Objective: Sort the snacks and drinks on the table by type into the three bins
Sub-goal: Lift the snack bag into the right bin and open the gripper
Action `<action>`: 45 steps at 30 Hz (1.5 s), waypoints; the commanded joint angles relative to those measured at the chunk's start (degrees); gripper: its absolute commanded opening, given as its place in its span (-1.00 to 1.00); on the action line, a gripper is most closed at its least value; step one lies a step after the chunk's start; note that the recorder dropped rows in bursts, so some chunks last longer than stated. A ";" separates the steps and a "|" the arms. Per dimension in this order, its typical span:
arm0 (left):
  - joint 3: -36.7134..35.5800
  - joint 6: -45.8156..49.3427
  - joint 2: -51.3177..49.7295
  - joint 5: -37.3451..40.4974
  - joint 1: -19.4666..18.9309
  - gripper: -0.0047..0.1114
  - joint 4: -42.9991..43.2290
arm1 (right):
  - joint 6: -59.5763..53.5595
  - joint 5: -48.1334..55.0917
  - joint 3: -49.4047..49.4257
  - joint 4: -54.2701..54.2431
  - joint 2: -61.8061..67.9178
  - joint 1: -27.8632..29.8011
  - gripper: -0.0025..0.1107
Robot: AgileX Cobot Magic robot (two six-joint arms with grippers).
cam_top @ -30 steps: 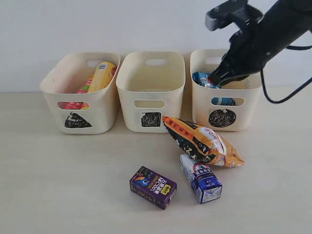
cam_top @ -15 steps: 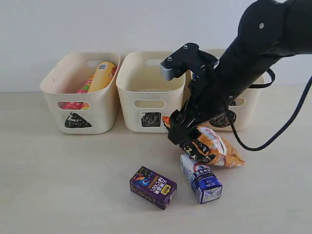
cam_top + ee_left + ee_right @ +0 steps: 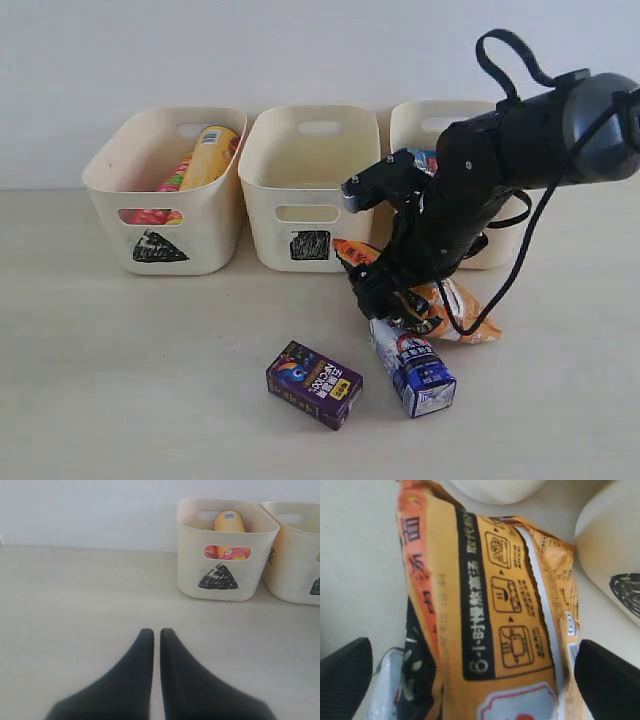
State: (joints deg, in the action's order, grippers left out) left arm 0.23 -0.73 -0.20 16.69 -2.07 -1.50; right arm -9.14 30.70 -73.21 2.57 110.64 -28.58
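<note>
The orange-black crinkly bag [image 3: 452, 303] lies on the table [image 3: 120, 380] before the bins. My right gripper [image 3: 385, 296] is down over its left end. In the right wrist view the gripper [image 3: 477, 680] stands open, one finger on each side of the bag [image 3: 485, 605]. The white and blue carton [image 3: 415, 371] and the dark purple carton [image 3: 313, 384] lie nearer the front. The orange tube [image 3: 210, 153] and pink tube [image 3: 150, 215] are in the triangle bin [image 3: 165, 245]. The blue-white packet [image 3: 421, 157] shows in the circle bin [image 3: 432, 113]. My left gripper [image 3: 152, 633] is shut and empty.
The square bin [image 3: 310, 200] stands between the other two, with nothing showing inside. The right arm hides most of the circle bin. A pale wall rises right behind the bins. The left gripper hovers over bare table left of the triangle bin [image 3: 225, 575].
The right arm came away from above the circle bin, swung down and left, and lowered its open gripper onto the orange-black bag. The bag and cartons have not moved.
</note>
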 commanded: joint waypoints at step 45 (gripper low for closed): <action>-0.23 0.16 0.20 0.08 -0.05 -0.85 -0.61 | 13.37 -9.43 -2.40 17.61 -22.28 2.17 -0.96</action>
State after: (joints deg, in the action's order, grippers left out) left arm 0.23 -0.73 -0.20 16.69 -2.07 -1.50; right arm 0.74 26.78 -73.83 17.74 86.64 -28.08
